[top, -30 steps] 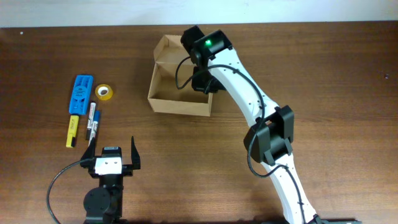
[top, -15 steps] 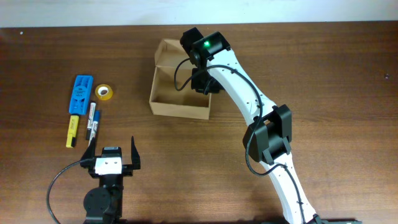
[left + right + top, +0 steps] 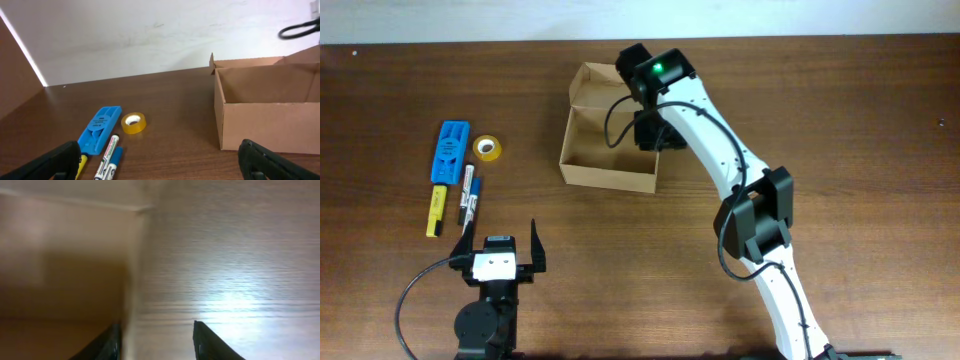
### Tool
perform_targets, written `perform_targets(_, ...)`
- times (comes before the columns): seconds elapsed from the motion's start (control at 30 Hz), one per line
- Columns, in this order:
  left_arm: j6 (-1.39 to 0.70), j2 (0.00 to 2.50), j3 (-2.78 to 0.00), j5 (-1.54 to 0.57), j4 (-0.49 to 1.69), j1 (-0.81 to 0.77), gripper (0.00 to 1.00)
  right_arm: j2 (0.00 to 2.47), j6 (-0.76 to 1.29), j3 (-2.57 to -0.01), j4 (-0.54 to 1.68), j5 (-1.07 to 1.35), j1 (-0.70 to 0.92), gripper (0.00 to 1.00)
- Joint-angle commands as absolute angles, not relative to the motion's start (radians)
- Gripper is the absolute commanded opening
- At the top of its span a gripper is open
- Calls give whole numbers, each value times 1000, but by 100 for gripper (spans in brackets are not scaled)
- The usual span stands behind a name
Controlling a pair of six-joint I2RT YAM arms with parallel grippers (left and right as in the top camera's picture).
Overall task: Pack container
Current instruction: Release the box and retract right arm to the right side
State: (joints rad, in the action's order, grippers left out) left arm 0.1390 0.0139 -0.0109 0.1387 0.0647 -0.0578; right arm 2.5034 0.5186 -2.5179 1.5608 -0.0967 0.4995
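The container [image 3: 605, 172] is a brown cardboard box, open on top, with its flap lid standing at the far side. It also shows at the right of the left wrist view [image 3: 270, 125]. My right gripper [image 3: 650, 133] is at the box's right wall. In the right wrist view the gripper [image 3: 156, 342] is open and straddles that wall [image 3: 134, 280], which lies close to the left finger. My left gripper [image 3: 501, 243] is open and empty near the table's front, with its fingertips [image 3: 160, 165] spread wide.
At the left lie a flat blue plastic piece [image 3: 450, 150], a yellow tape roll [image 3: 487, 149], a yellow marker [image 3: 437, 210] and two markers [image 3: 470, 192]. In the left wrist view the blue piece [image 3: 101, 127], tape roll [image 3: 133, 123] and markers [image 3: 107, 157] are ahead to the left.
The right gripper has shifted slightly at the box's right wall, and the box has turned a little. The left arm has not moved.
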Motion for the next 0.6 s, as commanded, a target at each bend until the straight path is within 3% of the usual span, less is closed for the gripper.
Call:
perform_targets(0.0,154,6,-9,136,69,-56,100,2341,463,-2589,1584,-146,428,48)
perform_targets(0.23,154,6,-9,136,69,-56,100,2123,395,-2605,1620,-219,249,53)
perform_targets(0.57,154,6,-9,136,69,-56,100,1958,315,-2602,1699,-199,-159,60)
